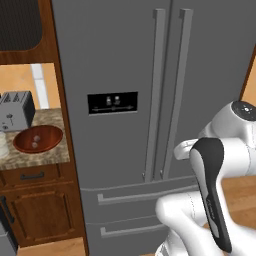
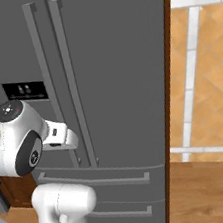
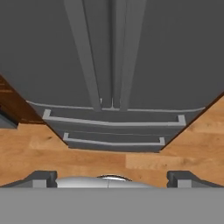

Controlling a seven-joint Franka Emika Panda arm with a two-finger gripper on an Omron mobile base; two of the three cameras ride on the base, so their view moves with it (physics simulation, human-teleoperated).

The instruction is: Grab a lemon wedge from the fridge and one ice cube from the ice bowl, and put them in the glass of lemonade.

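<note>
At far left of the left base view stood a grey toaster point(image 1: 16, 111) on the granite tabletop point(image 1: 47, 152), w/ the ice bowl point(image 1: 38, 138) just in front & right of it. Two small pale lumps lay in the bowl, too small to ID. The glass of lemonade point(image 1: 2, 144) showed partly at the left frame edge, near the bowl's left side. Below the tabletop: brown wood cabinet point(image 1: 37, 207) w/ a dark drawer pull.

Next right, the fridge point(image 1: 120, 60) filled the middle, both doors shut, black dispenser panel point(image 1: 113, 103) on the left door, long vertical handles point(image 1: 156, 90) side by side at the door seam, two lower drawers shut. Lemon wedge not visible w/ doors shut.

The arm point(image 1: 215, 165) was folded in front of the fridge's lower right, wrist pointing toward the handles' lower ends, apart from them.

Hand point(image 3: 112, 178) in the hand view: fingertips point(image 3: 40, 178) spread wide at opposite sides, holding nothing, looking at the handles' bottoms, the drawers & wood floor point(image 3: 35, 153).

Right of the fridge in the right base view: orange tiled wall point(image 2: 203, 69).
</note>
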